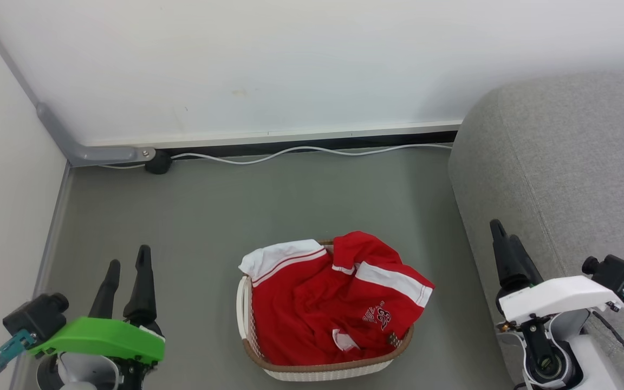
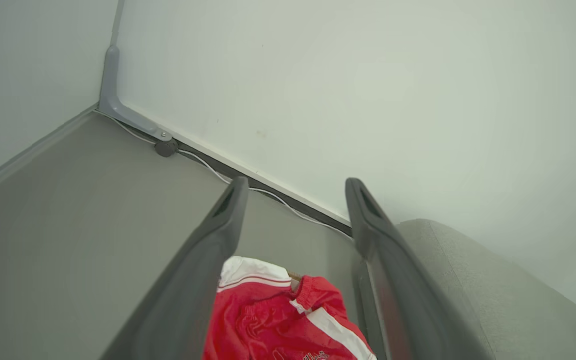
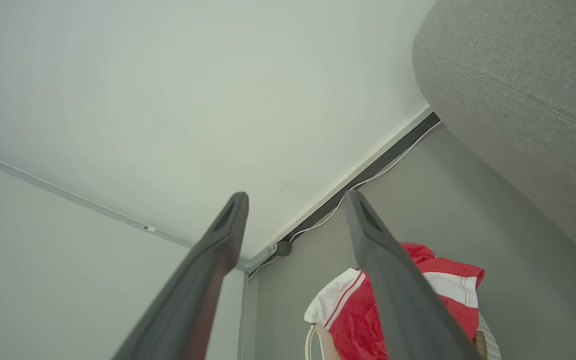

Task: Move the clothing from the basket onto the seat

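Note:
The clothing [image 1: 312, 303] is a bright red heap with white bands, piled in the cream basket [image 1: 317, 372] on the grey floor and spilling over its far and right rim. The light grey seat [image 1: 561, 162] rises at the right, close to the basket. My left gripper [image 1: 128, 257] hangs open to the left of the basket, nothing between its fingers. My right gripper [image 1: 504, 232] is open beside the seat's edge, to the right of the basket. In the left wrist view the clothing [image 2: 278, 320] lies below the open left gripper [image 2: 296, 182]. The right wrist view shows the open right gripper [image 3: 296, 195], the clothing [image 3: 353, 325] and the seat [image 3: 518, 75].
A white wall [image 1: 290, 65] closes the far side and another wall stands at the left. A white cable [image 1: 301, 151] runs along the dark skirting. A grey conduit [image 1: 90, 154] bends in the corner beside a black plug [image 1: 158, 162]. Bare floor [image 1: 198, 216] lies around the basket.

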Tool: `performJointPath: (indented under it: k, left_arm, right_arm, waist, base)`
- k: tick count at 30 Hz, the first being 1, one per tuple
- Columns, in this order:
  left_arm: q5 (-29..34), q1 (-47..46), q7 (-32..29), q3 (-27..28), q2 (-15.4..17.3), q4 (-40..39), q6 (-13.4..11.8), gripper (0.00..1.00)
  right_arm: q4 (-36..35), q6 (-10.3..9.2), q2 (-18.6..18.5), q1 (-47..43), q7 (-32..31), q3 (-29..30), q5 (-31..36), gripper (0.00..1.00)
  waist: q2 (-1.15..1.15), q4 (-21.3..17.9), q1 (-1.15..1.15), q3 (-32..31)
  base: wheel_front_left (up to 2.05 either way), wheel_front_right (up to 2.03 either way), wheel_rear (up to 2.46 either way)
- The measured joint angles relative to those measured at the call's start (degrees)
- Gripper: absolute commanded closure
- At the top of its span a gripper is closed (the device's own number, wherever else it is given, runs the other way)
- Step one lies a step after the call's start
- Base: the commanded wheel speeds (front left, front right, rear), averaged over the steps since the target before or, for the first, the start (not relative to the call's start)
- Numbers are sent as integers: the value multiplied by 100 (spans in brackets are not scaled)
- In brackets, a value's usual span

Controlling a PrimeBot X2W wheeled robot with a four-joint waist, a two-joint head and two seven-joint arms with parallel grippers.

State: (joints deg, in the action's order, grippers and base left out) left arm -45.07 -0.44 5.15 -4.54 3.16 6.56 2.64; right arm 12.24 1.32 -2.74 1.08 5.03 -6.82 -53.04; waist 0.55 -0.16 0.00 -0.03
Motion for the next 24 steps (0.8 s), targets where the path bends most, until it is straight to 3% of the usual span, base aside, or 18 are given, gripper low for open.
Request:
performJointPath:
  k: [24]
  left_arm:
    - [2089,315,460,-361,31,-196,-375,0]
  right_arm:
    - [-86,-249,-25,-43,471,-617,1786,0]
  waist:
    - [0,-9,0,-65]
  base:
    - [0,0,0]
